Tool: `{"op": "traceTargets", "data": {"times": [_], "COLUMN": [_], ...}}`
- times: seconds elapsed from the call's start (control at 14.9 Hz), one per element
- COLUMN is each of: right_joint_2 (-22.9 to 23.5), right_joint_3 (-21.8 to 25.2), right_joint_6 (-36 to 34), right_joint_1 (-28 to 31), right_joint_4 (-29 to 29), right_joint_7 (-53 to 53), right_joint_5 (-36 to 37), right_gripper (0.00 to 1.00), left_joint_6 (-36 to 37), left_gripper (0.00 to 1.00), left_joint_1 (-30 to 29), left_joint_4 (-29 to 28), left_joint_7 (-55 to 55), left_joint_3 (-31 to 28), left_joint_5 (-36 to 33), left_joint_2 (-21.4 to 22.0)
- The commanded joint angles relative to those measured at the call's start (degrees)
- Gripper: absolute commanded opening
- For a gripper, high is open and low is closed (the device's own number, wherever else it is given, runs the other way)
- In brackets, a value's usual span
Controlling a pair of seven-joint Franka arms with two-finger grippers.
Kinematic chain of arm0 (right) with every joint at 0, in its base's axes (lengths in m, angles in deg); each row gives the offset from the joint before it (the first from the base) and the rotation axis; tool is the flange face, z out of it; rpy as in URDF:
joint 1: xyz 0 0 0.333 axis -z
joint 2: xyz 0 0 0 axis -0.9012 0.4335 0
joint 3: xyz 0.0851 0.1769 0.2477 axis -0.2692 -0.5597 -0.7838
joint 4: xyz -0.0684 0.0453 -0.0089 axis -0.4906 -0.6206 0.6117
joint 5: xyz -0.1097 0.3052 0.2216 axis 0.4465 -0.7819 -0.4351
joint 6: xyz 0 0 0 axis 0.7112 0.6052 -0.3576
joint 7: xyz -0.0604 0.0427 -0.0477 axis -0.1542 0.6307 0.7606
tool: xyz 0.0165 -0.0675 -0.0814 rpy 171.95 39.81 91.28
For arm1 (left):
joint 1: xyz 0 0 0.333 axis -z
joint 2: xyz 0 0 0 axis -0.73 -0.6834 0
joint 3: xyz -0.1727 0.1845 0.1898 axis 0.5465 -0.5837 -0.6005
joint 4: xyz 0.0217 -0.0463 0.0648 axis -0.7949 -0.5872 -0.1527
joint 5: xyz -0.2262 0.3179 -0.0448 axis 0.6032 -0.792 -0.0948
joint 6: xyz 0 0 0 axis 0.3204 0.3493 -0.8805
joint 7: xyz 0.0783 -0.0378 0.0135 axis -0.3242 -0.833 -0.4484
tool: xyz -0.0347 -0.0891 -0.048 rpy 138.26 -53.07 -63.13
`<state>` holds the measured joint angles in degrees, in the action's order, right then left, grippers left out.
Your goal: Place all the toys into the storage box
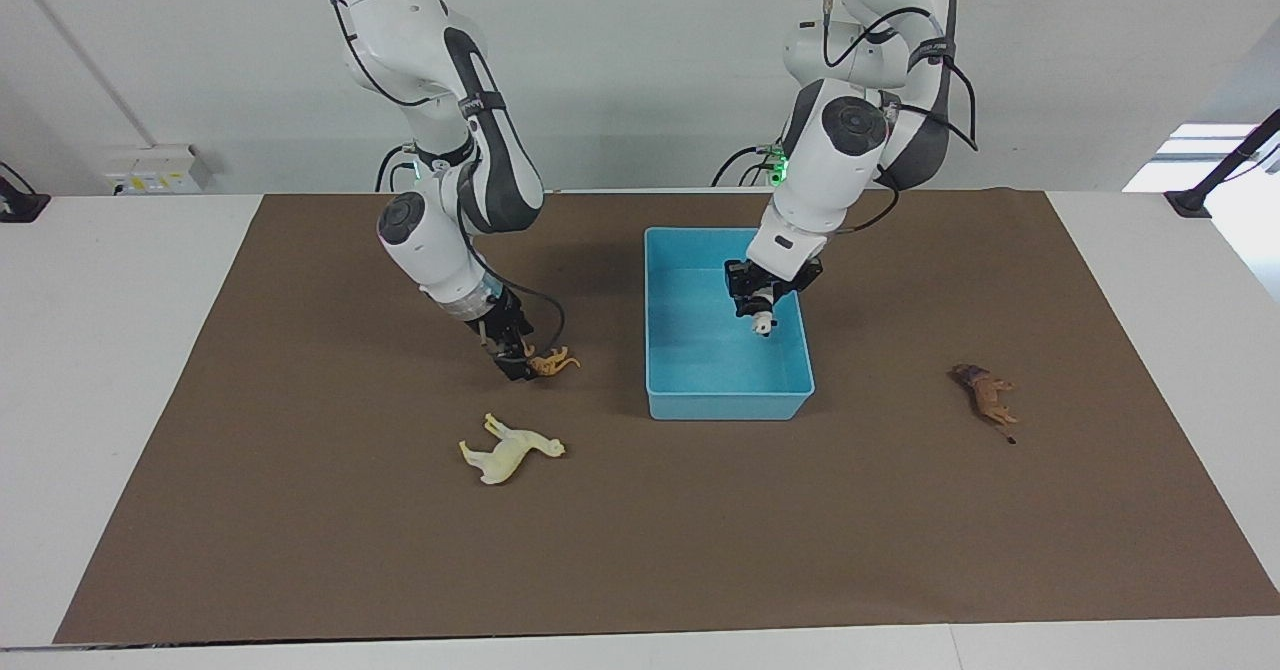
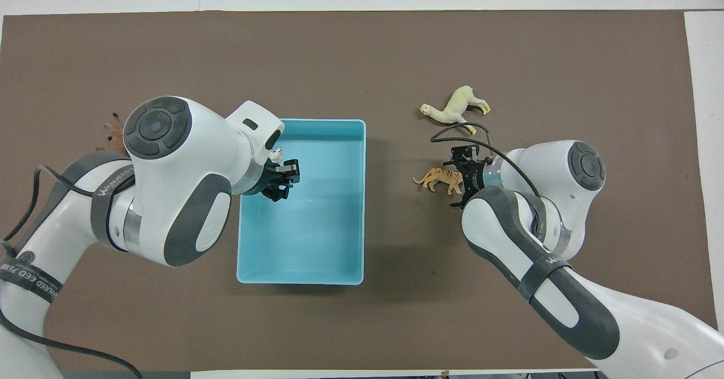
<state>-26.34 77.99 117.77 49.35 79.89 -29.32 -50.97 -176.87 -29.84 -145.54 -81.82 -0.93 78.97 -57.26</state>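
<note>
My left gripper (image 1: 758,308) (image 2: 283,180) is shut on the black-and-white panda (image 1: 763,325) (image 2: 276,155). It hangs over the inside of the light-blue storage box (image 1: 725,405) (image 2: 300,278), near the wall at the left arm's end. The right gripper (image 1: 522,360) (image 2: 457,178) is down at the mat, its open jaws astride the front of the orange striped tiger (image 1: 550,362) (image 2: 436,179). The cream horse (image 1: 510,450) (image 2: 455,107) lies on its side, farther from the robots than the tiger. The brown lion (image 1: 985,397) (image 2: 113,133) lies toward the left arm's end.
Everything sits on a brown mat (image 1: 640,550) that covers most of the white table (image 1: 100,350). A black cable (image 2: 461,127) loops from the right wrist over the mat between the horse and the tiger.
</note>
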Motion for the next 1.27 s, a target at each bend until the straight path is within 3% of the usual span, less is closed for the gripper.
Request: {"op": "traceTargets", "data": {"times": [0.0,0.07,0.2,0.27,0.54,0.74,0.94,1.07,1.21], "right_joint_2": [-1.1,-1.1,-1.1,-1.1,-1.2,-2.5,-2.9,-4.1,-4.2], "right_joint_3": [-0.2,-0.2,-0.2,-0.2,-0.1,1.5,1.8,2.7,2.7], "right_joint_6": [1.9,1.9,1.9,1.9,-1.2,-15.5,-27.4,-29.8,-29.4], "right_joint_1": [-0.1,-0.1,-0.3,-0.7,0.1,6.9,14.9,19.2,23.5], "right_joint_4": [2.0,2.0,2.0,2.0,-1.5,-9.3,-15.0,-15.5,-15.4], "right_joint_7": [3.3,3.9,5.9,7.1,7.2,11.2,29.9,41.9,58.6], "right_joint_5": [-1.6,-1.6,-1.6,-1.6,-1.6,2.9,13.1,18.3,22.9], "right_gripper": [0.63,0.51,0.25,0.02,0.00,0.00,0.00,0.00,0.00], "left_joint_6": [-1.1,-1.0,-1.3,-1.3,-1.0,1.3,3.6,3.5,1.9], "left_gripper": [0.76,0.97,1.00,1.00,1.00,1.00,1.00,1.00,1.00], "left_joint_1": [1.1,1.9,2.1,2.3,3.3,0.1,-7.3,-12.9,-17.1], "left_joint_4": [-2.4,-2.2,-2.2,-2.2,-2.2,-2.0,-1.3,-1.3,-1.4], "left_joint_7": [-0.4,-0.9,-3.7,-4.5,-6.1,-6.1,-5.9,-4.1,6.3], "left_joint_3": [-0.7,-0.8,-0.7,-0.6,-0.8,-1.4,-1.4,-1.2,-1.5], "left_joint_5": [0.5,0.5,0.5,0.5,0.5,0.1,-0.3,-2.9,-7.1], "left_joint_2": [2.7,2.7,2.7,2.7,2.8,4.1,4.5,4.4,4.2]}}
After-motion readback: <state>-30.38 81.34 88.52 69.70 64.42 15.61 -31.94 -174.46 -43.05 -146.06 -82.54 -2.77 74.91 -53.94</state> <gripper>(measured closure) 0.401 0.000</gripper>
